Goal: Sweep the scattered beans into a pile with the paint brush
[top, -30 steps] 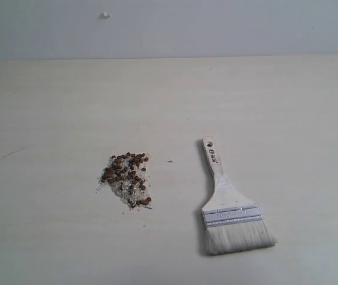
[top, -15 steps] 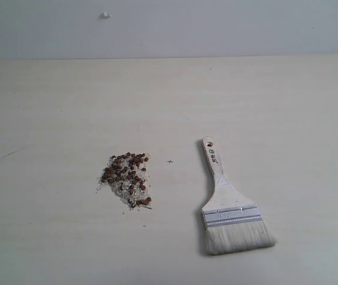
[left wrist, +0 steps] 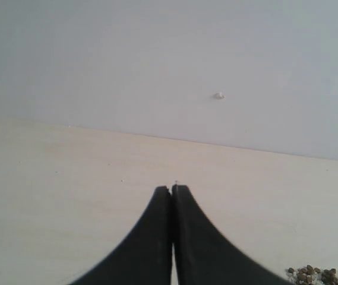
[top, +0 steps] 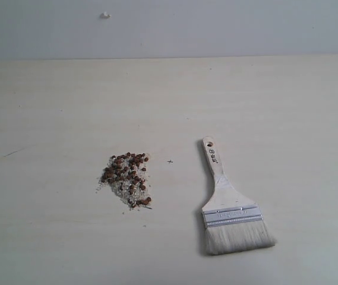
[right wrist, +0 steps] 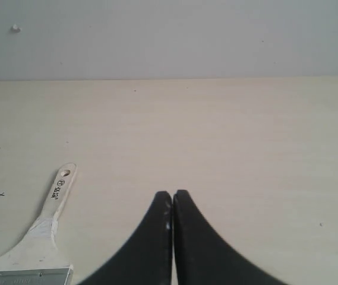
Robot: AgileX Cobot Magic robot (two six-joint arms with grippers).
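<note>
Grippers. The left gripper (left wrist: 172, 189) has its jaws pressed together with nothing between them. The right gripper (right wrist: 172, 193) is the same: fully closed and empty. Neither shows in the exterior view, and neither touches anything.

Brush (top: 225, 199). It lies flat on the table (top: 287, 119), nearest the exterior camera, at about 5 o'clock from the table's middle. The bristles (top: 238, 237) are at the near end and the ferrule (top: 233, 215) sits just beyond them. The handle (top: 215, 163) runs away toward 11 o'clock and ends in a hole. In the right wrist view the handle appears well to the left of the closed jaws.

Beans (top: 127, 175). They lie at 9 o'clock from the handle, well apart from it, and are mixed with white grains. They already form a loose pile, with a few strays at its near edge. A small cross mark (top: 170, 161) sits between the pile and the handle tip.

Beyond: bare table, then a plain wall (top: 216, 27) with a small knob (top: 105, 15) at 11 o'clock.

Handling, as judged:
- The brush is probably light, with a stiff wooden handle and soft, yielding bristles.
- The narrow part of the handle beyond the ferrule is the best place to grip, and it is nearer the right gripper.
- The jaws must open first.
- The handle lies flat, so fingertips could skid off it.
- The beans are small, round and likely to roll, so they call for slow, shallow strokes.
</note>
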